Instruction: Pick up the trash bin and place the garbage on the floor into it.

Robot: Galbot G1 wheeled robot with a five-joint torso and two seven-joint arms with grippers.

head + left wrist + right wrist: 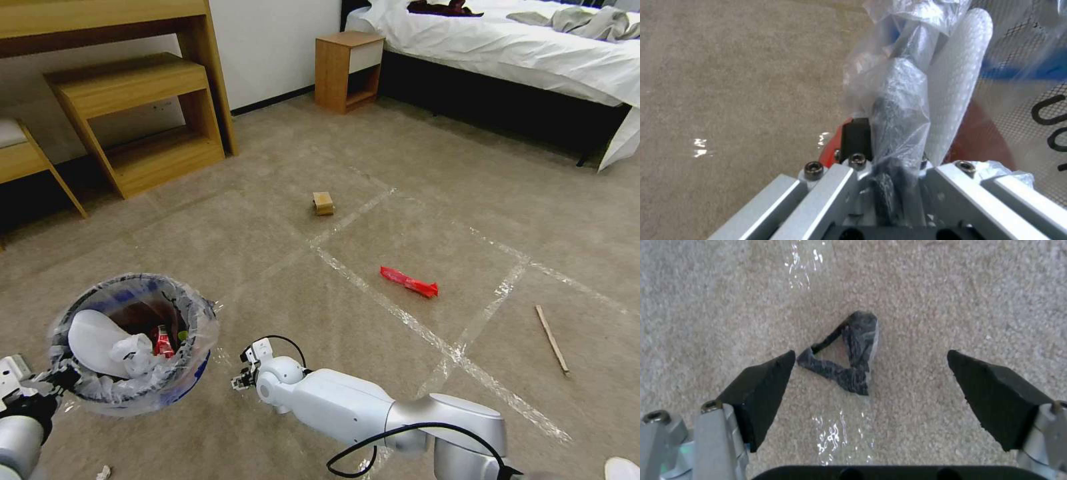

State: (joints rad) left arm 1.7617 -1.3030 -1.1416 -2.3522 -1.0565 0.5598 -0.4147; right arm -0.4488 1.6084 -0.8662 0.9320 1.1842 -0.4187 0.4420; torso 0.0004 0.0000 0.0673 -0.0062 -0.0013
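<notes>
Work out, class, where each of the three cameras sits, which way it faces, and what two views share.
Head view: on the head, looking down at the floor; both arms show.
Left wrist view: on the left arm, looking along the left gripper clamped on the trash bin rim.
Right wrist view: on the right arm, facing down; the right gripper, open, straddles a black scrap.
Shared: head and left wrist views show the bin.

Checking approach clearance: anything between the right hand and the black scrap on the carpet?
Nothing visible. The right hand is open above the black scrap, which lies between its fingers on bare carpet crossed by a tape strip.
</notes>
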